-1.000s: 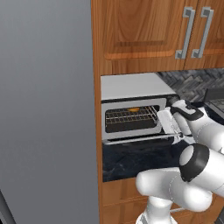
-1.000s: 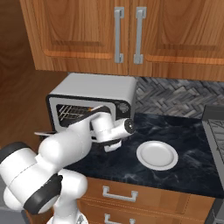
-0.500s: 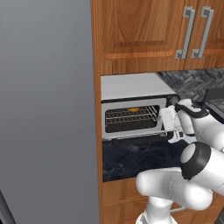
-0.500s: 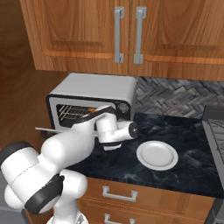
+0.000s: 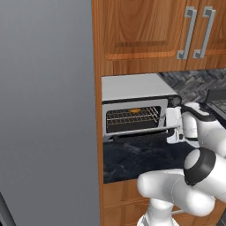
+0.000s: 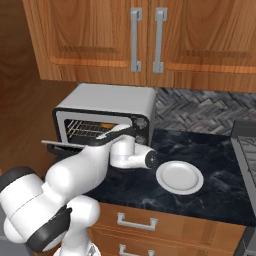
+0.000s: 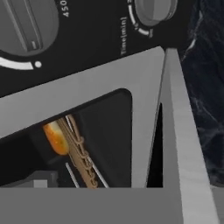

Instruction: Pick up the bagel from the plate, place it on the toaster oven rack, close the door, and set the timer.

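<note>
Golden-brown bagel (image 5: 135,110), silver toaster oven (image 6: 112,97), white plate (image 6: 179,177).

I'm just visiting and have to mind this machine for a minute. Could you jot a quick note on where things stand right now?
Gripper: open, holding nothing, up close to the toaster oven by its knob column.
Bagel: already on the rack inside the oven.
Plate: bare, on the counter right of the oven.
Door: still open, partly raised.
Done: bagel moved from plate to rack.
Left: close the door, then turn the timer knob.
</note>
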